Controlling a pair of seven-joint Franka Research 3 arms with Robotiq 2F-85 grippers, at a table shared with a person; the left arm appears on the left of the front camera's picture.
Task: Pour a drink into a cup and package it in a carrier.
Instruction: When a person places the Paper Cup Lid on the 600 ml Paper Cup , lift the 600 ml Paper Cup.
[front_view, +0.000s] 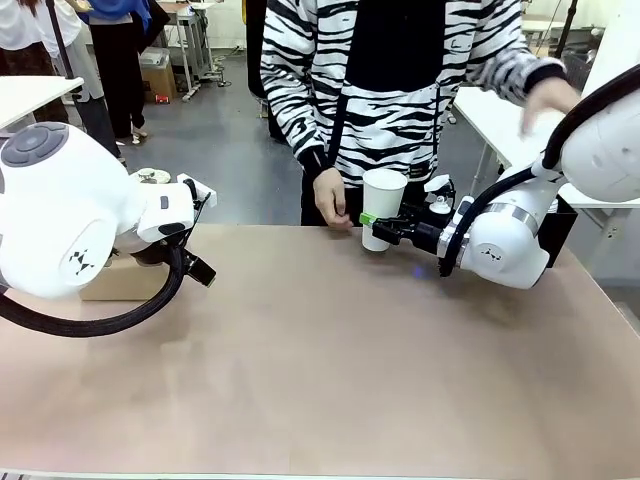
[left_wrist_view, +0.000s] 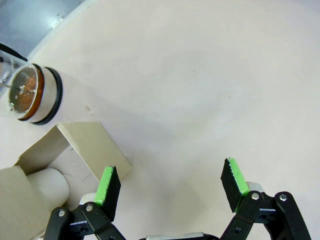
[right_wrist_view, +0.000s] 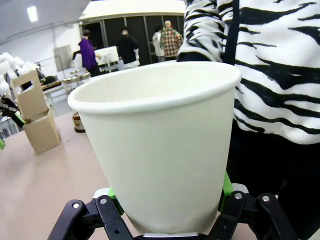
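Cup, white paper, stands upright at the far edge of the table, right of centre. My right gripper is clamped on it low, near the base, with a pad on each side. The person's hand hangs just left of it. My left gripper is spread wide with nothing in it, over bare table just beside the carrier at the left. The drink sits in its jug right next to that carrier. My read: a low grip on a thin wall risks tipping and crushing — so squeeze light, carry level and slow, clear of that hand. Set the cup flat within the jug's reach before any pour.
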